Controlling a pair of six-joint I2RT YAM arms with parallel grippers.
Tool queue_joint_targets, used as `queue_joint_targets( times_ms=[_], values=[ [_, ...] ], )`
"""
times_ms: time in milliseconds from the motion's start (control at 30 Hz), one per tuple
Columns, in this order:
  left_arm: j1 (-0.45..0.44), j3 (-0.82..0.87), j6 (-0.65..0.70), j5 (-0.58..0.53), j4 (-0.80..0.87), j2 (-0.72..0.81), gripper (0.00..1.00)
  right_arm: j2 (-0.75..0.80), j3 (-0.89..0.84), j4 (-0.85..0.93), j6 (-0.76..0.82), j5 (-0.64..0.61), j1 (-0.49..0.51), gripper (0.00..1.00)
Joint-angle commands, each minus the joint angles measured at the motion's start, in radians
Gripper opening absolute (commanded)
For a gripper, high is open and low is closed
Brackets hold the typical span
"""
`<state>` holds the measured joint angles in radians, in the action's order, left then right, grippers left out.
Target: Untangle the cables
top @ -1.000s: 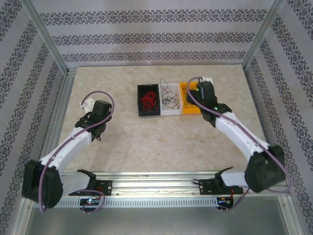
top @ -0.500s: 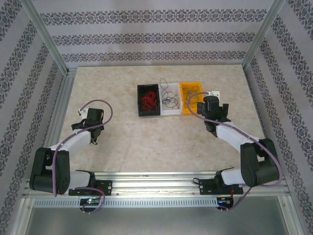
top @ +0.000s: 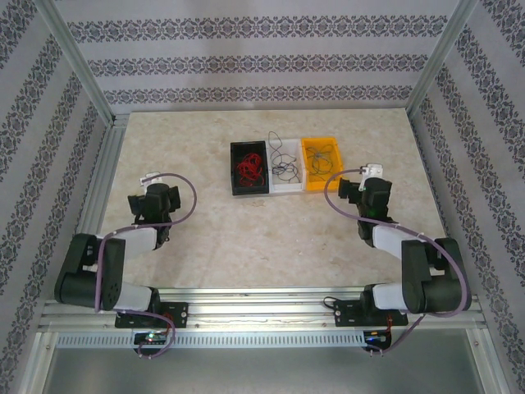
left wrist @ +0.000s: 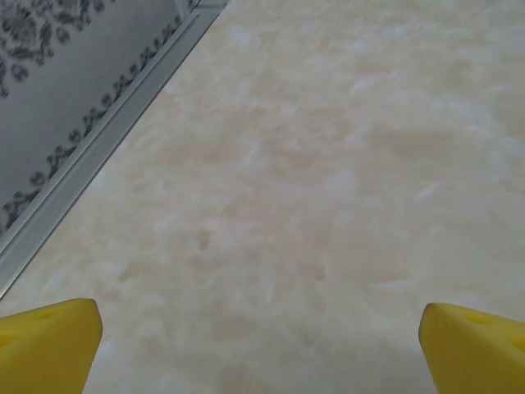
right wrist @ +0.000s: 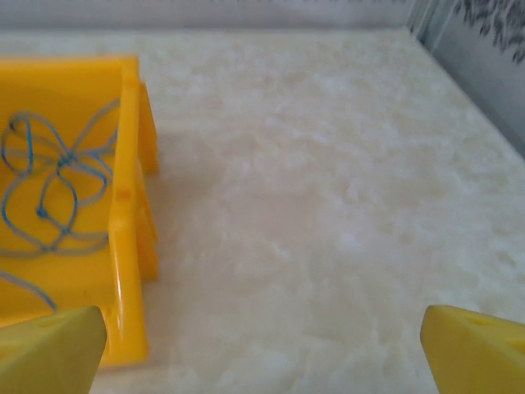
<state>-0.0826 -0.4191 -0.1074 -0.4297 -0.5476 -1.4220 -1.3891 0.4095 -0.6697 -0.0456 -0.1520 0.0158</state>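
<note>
Top external view. Beige marbled surface point(top: 246, 238) inside a patterned-wall enclosure. Three small rectangular plastic trays stand side by side at far centre.
- Black tray point(top: 250, 194), leftmost: holds the thin curly red cables point(top: 249, 167).
- Clear white tray point(top: 287, 189), middle: holds the thin dark cables point(top: 283, 164); one loop sticks out over its far edge.
- Orange-yellow tray point(top: 305, 164), rightmost: thin cables in it, colour unclear from here.

The left claw point(top: 154, 199) is near the left edge, well apart from the trays. The right claw point(top: 373, 193) is just near-right of the orange-yellow tray. Both arms are folded back toward their bases.

Left wrist view. The left claw point(left wrist: 262, 349) is released. Its yellow fingertips point(left wrist: 49, 345) sit at the two lower corners, with bare surface point(left wrist: 312, 164) between them. An aluminium rail point(left wrist: 90, 156) runs along the left.

Right wrist view. The right claw point(right wrist: 262, 349) is released, jaws wide, gripping nothing. The orange-yellow tray point(right wrist: 123, 205) is at left, just beyond the left fingertip. Looped blue cables point(right wrist: 49, 189) lie on its floor.
</note>
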Motion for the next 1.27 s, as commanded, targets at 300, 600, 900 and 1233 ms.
queue_joint_targets(
  times_ms=[300,600,900,1233],
  values=[
    [0.048,-0.026,0.086,0.284,-0.245,-0.122,0.99,-0.120,-0.019,-0.211,0.004,0.276,-0.053,0.98],
    [0.084,0.026,0.107,0.439,-0.394,-0.174,1.00,-0.120,-0.047,-0.271,0.040,0.026,0.043,0.98],
    [0.083,0.052,0.066,0.319,-0.438,-0.169,1.00,-0.126,-0.024,-0.231,0.026,0.098,0.012,0.98],
    [0.081,0.052,0.068,0.318,-0.443,-0.172,1.00,-0.121,-0.023,-0.223,0.027,0.133,0.000,0.98]
  ],
)
